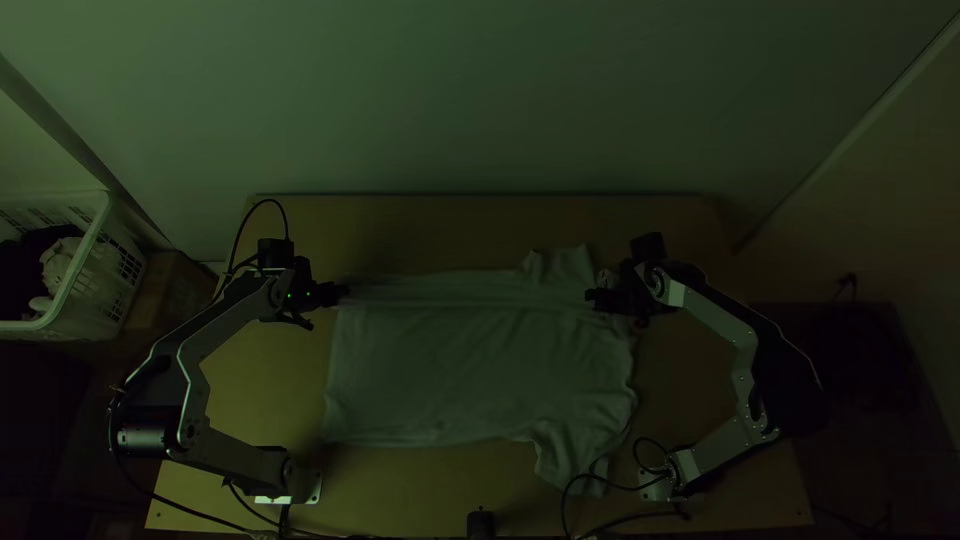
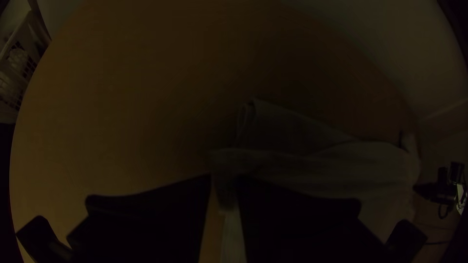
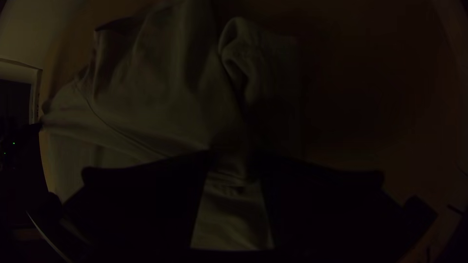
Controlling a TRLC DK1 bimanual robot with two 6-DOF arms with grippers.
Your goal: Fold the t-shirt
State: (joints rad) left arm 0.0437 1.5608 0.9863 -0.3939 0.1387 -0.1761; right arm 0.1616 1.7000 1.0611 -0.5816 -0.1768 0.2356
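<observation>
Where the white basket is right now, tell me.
In the top view, the white basket is at the far left edge, off the left side of the table, outward of the left arm.

The scene is dim, with the wall (image 1: 450, 110) beyond the table's (image 1: 400, 215) far edge palest and the floor beside its right edge sinking to near black. Tiny green lights glow on the left arm (image 1: 230, 308). Both wrist views are darker still, soft shadow around the T-shirt (image 1: 470, 370), table edges bowed by the fisheye, corners dark.
</observation>
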